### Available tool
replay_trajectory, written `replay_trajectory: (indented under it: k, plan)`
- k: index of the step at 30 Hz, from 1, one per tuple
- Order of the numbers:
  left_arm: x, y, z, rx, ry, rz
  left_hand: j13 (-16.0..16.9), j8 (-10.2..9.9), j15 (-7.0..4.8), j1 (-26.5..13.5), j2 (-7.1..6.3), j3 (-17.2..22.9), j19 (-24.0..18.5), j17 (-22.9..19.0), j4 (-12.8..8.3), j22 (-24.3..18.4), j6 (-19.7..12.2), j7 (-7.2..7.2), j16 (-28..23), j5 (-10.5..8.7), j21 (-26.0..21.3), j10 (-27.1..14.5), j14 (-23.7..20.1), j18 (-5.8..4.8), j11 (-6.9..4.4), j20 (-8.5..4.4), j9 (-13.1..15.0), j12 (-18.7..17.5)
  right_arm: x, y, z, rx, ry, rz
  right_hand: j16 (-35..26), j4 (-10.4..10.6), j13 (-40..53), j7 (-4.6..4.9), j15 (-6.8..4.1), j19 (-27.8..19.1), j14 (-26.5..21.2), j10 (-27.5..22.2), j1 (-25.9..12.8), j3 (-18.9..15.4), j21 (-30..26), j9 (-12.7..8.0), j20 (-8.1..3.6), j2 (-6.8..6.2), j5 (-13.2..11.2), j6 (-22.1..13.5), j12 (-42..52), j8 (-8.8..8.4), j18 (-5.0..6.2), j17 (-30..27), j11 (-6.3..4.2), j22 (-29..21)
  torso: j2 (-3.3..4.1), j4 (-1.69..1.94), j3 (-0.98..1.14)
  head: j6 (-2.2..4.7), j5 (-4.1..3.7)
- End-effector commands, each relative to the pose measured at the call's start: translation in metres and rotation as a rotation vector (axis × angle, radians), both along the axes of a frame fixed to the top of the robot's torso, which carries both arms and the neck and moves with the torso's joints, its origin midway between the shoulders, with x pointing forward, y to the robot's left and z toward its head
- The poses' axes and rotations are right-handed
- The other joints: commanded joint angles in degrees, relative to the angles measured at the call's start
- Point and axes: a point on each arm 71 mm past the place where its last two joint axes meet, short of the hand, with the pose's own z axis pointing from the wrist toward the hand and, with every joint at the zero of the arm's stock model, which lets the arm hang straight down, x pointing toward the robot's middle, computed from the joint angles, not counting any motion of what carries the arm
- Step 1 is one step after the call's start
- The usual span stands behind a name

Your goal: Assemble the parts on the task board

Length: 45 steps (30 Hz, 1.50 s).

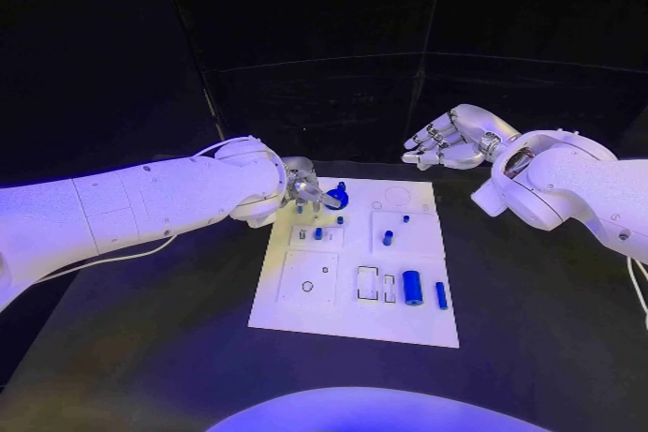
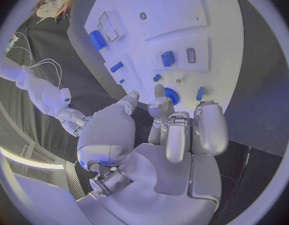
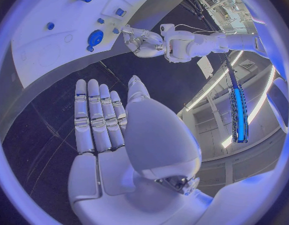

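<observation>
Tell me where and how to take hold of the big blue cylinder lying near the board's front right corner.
Grip the big blue cylinder across its round sides at mid-length, coming straight down from above. It lies flat on the task board, a slimmer blue bar close on its right, so fingers probably fit best at its middle. The open right hand looks freer.

Blue parts on white task board

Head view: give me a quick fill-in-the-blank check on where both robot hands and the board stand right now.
1. The left robot hand hovers at the white board's far ____ corner.
2. The round blue disc lies beside the ____ robot hand.
3. The right robot hand holds ____.
4. The table is ____ in colour.

Missing: left; left; nothing; black
</observation>
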Motion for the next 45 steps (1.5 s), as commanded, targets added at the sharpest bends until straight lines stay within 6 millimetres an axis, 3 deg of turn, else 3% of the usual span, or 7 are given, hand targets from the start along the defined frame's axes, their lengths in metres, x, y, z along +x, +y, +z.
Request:
replay_trajectory:
  k: [1, 3, 9, 18, 27, 31, 45]
  plan:
    - [0.007, 0.007, 0.011, 0.050, 0.039, -0.026, -1.34, -1.35, 0.54, 1.69, 0.37, -1.13, -0.64, 15.09, -0.25, -0.92, -1.19, 0.63, 0.18, -0.14, -0.81, -1.17, 6.05, -0.33, 0.39, 0.31, -0.79, -1.28, 0.000, 0.000, 0.002, 0.003, -0.013, 0.006, 0.40, 0.04, 0.06, 0.25, -0.15, 0.26, -0.42, -0.36, -0.58, -0.44, -0.40, 0.09, 0.10, 0.20, -0.35, -0.31, 0.23, 0.36, 0.21, -0.06, -0.01, -0.09, -0.03, 0.11, 0.07, 0.13, -0.05]
    - [0.016, 0.012, 0.018, 0.063, 0.036, -0.016, -1.71, -2.78, 0.92, 2.77, 0.60, -2.02, -0.75, 15.09, -0.36, -1.10, -2.20, 1.24, 0.18, -0.11, -1.04, -1.65, 6.05, -0.31, 0.88, 0.66, -1.80, -1.61, 0.001, 0.000, 0.002, 0.003, -0.013, 0.006, 0.40, 0.04, 0.06, 0.25, -0.15, 0.26, -0.42, -0.36, -0.58, -0.44, -0.40, 0.09, 0.10, 0.20, -0.35, -0.31, 0.23, 0.36, 0.21, -0.06, -0.01, -0.09, -0.05, 0.11, 0.15, 0.23, 0.03]
    - [0.037, 0.020, 0.025, 0.098, 0.051, 0.013, -2.03, -3.99, 1.30, 3.81, 0.40, -4.26, -0.79, 15.09, -0.14, -1.18, -1.92, 1.60, 0.18, -0.15, -1.22, -2.08, 6.05, -0.24, 1.28, 1.09, -3.14, -1.76, 0.001, 0.002, 0.002, 0.003, -0.012, 0.010, 0.43, -0.01, 0.07, 0.24, -0.16, 0.29, -0.42, -0.37, -0.52, -0.44, -0.43, 0.09, 0.10, 0.24, -0.29, -0.31, 0.27, 0.37, 0.21, -0.07, -0.02, -0.10, 0.05, -0.26, 0.11, 0.45, 0.33]
    - [0.057, 0.030, 0.010, 0.179, 0.133, 0.042, -2.51, -4.88, 1.52, 4.24, 1.18, -6.50, -0.93, 15.09, 0.93, -1.39, -1.56, 1.82, 0.18, -0.24, -1.52, -2.69, 6.05, -0.16, 1.49, 1.37, -4.29, -2.02, 0.001, 0.004, 0.001, 0.003, -0.010, 0.013, 0.57, -0.26, 0.07, 0.21, -0.18, 0.41, -0.45, -0.45, -0.16, -0.47, -0.57, 0.10, 0.09, 0.36, 0.15, -0.31, 0.43, 0.41, 0.22, -0.12, -0.06, -0.17, 0.21, -0.18, -0.01, 0.49, 0.32]
    - [0.064, 0.033, -0.008, 0.232, 0.154, 0.068, -2.32, -5.04, 1.54, 4.36, 1.64, -6.91, -0.92, 15.09, 1.24, -1.36, -1.45, 1.84, 0.18, -0.30, -1.52, -2.66, 6.05, -0.16, 1.52, 1.41, -4.53, -1.80, 0.001, 0.006, 0.001, 0.003, -0.010, 0.016, 0.71, -0.67, 0.06, 0.18, -0.22, 0.53, -0.51, -0.56, 0.49, -0.48, -0.73, 0.11, 0.07, 0.38, 0.40, -0.33, 0.59, 0.44, 0.23, -0.18, -0.10, -0.25, 0.14, -0.21, -0.03, 0.35, 0.51]
    - [0.067, 0.033, -0.012, 0.237, 0.155, 0.079, -2.21, -5.13, 1.56, 4.74, 1.74, -7.17, -0.88, 15.09, 1.19, -1.25, -1.38, 1.85, 0.18, -0.29, -1.45, -2.64, 6.05, -0.18, 1.53, 1.43, -4.69, -1.65, 0.001, 0.006, 0.001, 0.004, -0.009, 0.017, 0.74, -0.73, 0.05, 0.18, -0.23, 0.56, -0.52, -0.58, 0.60, -0.47, -0.76, 0.11, 0.06, 0.42, 0.52, -0.34, 0.62, 0.45, 0.23, -0.19, -0.11, -0.27, 0.11, -0.17, 0.00, 0.38, 0.83]
    - [0.065, 0.029, -0.021, 0.246, 0.187, 0.062, -2.28, -5.25, 1.57, 5.26, 1.81, -7.58, -0.83, 15.09, 1.09, -1.12, -1.26, 1.86, 0.18, -0.29, -1.38, -2.70, 6.05, -0.20, 1.54, 1.46, -4.90, -1.64, 0.001, 0.009, 0.001, 0.004, -0.009, 0.022, 0.77, -0.81, 0.05, 0.17, -0.24, 0.60, -0.54, -0.60, 0.76, -0.46, -0.81, 0.11, 0.06, 0.47, 0.65, -0.33, 0.66, 0.46, 0.23, -0.21, -0.11, -0.29, 0.10, -0.18, 0.02, 0.23, 0.86]
